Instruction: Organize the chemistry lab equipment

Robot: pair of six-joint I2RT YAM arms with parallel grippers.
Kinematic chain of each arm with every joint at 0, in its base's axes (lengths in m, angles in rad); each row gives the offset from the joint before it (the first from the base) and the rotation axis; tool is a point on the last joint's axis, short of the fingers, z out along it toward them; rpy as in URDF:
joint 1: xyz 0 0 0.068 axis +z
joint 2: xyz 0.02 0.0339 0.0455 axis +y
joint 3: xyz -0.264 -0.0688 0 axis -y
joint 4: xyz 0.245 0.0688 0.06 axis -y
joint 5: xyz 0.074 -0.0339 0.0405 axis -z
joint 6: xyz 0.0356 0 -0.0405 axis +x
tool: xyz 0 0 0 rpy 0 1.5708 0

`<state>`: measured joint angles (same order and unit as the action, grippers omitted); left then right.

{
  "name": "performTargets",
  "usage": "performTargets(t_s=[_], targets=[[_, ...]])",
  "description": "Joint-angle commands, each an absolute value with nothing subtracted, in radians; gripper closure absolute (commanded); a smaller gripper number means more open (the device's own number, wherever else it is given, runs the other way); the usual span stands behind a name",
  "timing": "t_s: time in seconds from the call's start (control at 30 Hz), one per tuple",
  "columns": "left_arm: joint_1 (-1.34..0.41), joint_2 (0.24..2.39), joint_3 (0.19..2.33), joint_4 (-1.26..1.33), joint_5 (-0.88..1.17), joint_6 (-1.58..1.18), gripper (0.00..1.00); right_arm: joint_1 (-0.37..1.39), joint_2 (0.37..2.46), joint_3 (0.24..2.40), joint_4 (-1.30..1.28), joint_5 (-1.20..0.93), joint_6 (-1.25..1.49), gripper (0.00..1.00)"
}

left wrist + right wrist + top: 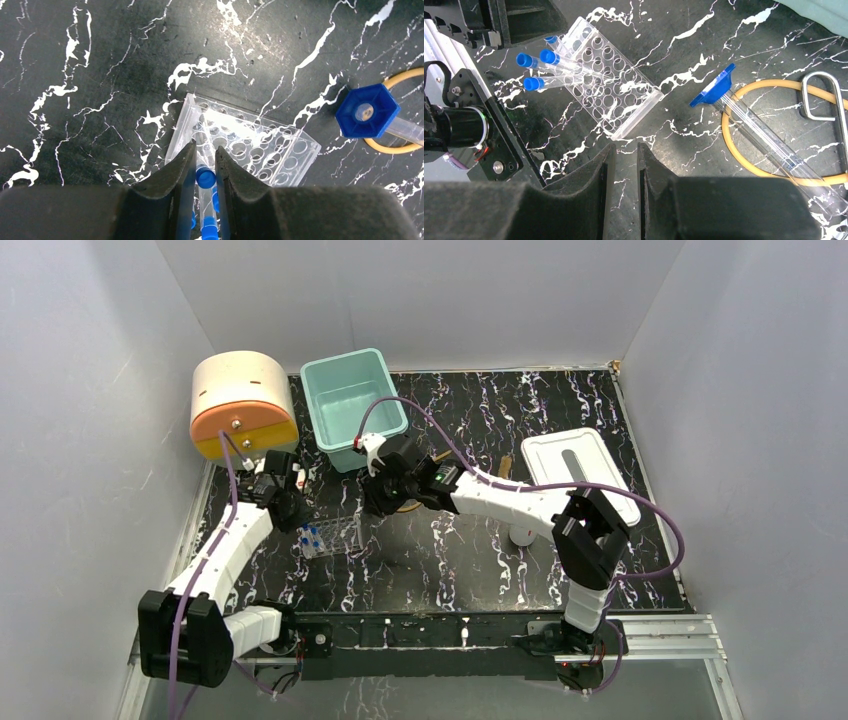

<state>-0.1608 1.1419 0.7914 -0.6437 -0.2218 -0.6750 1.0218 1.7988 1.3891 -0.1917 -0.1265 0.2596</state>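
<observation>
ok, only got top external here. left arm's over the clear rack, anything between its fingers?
Observer: Yes, a blue-capped clear vial sits between the left fingers, over the clear plastic rack; whether they grip it is unclear.
Operator: Right fingers?
Observer: The right fingers stand narrowly apart, only black marbled tabletop between them.
Operator: What's under that arm?
Observer: A clear graduated cylinder with a blue hexagonal end lies across an amber tubing loop.
</observation>
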Motion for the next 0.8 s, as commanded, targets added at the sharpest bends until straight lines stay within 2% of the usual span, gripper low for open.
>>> performTargets(t_s=[0.0, 0.37, 0.77], targets=[[-0.158, 1.103, 0.79, -0.672, -0.155, -0.638, 0.82, 1.015, 1.74, 1.373, -0.178, -0.127, 0.25, 0.7], [-0.158, 1.115, 0.834, -0.747, -0.166, -0.669, 0.9, 1.014, 1.741, 1.37, -0.164, -0.134, 0.255, 0.7], [-0.158, 1.103, 0.834, -0.812, -0.108, -0.692, 0.82, 1.014, 1.739, 1.365, -0.154, -0.123, 0.259, 0.69]])
